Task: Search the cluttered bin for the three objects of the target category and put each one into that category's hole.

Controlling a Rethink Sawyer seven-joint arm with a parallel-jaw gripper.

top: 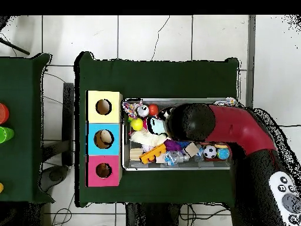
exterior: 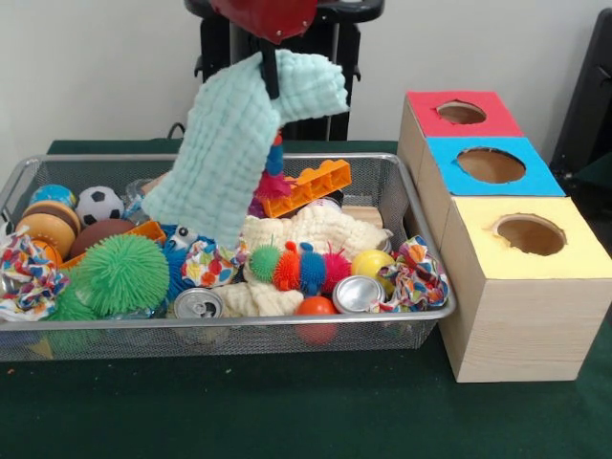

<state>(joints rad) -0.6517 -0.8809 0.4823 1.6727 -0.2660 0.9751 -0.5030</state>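
A mint green cloth (exterior: 229, 143) hangs in the air over the wire bin (exterior: 432, 251); its lower corner reaches down among the toys. My gripper (exterior: 272, 75) is shut on the cloth's top fold, just under the red arm. From above, the arm covers the gripper, and only a pale patch of the cloth (top: 156, 125) shows. Three wooden boxes stand beside the bin, each with a round hole: red (exterior: 461, 112), blue (exterior: 491, 164) and yellow (exterior: 529, 233). In the bin lie a cream cloth (exterior: 316, 229) and three patterned cloths (exterior: 413, 273) (exterior: 24, 273).
The bin also holds a green spiky ball (exterior: 120, 274), a fuzzy caterpillar toy (exterior: 298, 266), two cans (exterior: 198, 304) (exterior: 356, 293), a soccer ball (exterior: 98, 204), an orange block (exterior: 311, 186) and several small balls. Dark green cloth (exterior: 287, 411) covers the table.
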